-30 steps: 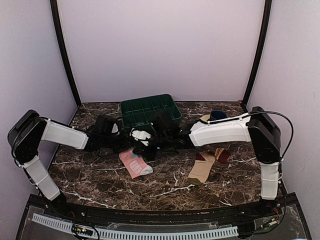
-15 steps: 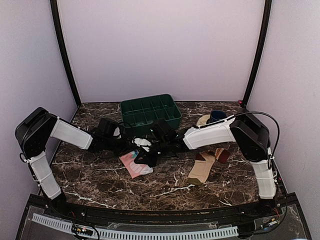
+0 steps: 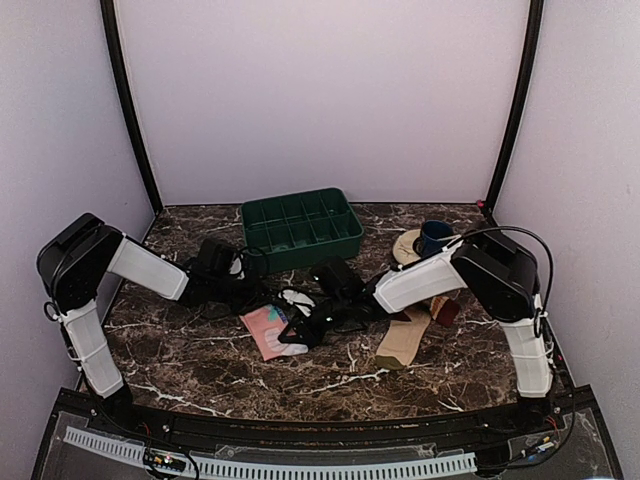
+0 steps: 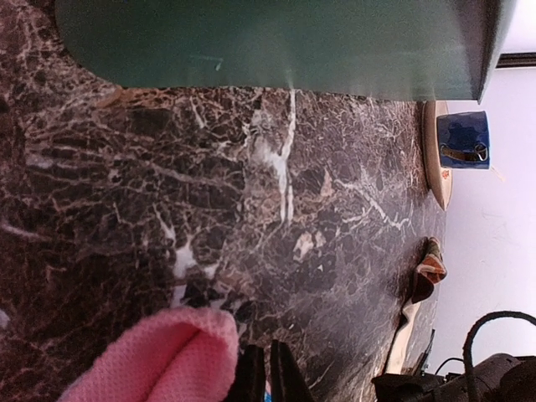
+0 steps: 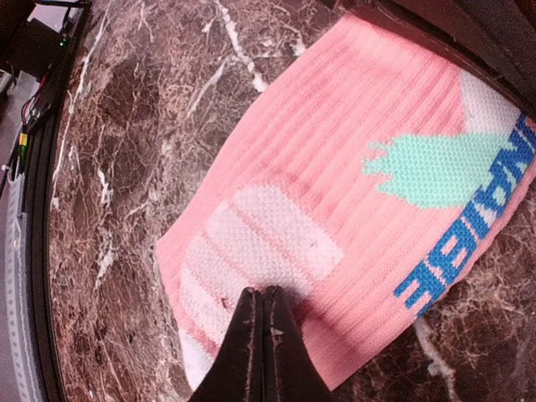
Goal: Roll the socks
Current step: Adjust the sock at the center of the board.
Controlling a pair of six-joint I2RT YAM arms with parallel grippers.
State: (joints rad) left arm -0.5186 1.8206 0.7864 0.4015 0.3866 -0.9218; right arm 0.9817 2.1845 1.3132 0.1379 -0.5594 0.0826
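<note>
The pink sock (image 3: pixel 264 326) with teal, white and blue markings lies flat left of the table's centre. My right gripper (image 5: pixel 266 293) is shut, its tips pressed on the white patch of the pink sock (image 5: pixel 335 167), nothing between its fingers; from above the right gripper (image 3: pixel 298 333) covers the sock's near right part. My left gripper (image 4: pixel 268 362) is nearly shut at the sock's far end, beside a raised fold of the pink sock (image 4: pixel 159 352), a bit of blue fabric between the fingers. The tan sock (image 3: pixel 403 338) with maroon ends lies flat to the right.
A green compartment tray (image 3: pixel 300 225) stands at the back centre, just behind the left gripper (image 3: pixel 260 299). A blue mug (image 3: pixel 435 236) sits on a plate (image 3: pixel 408 246) at the back right. Both forearms hang low over the middle of the marble table (image 3: pixel 180 350).
The right gripper has slid toward the near edge across the pink sock, and its forearm has dropped lower. The left arm's elbow has swung up and in. The sock's far end is now folded up.
</note>
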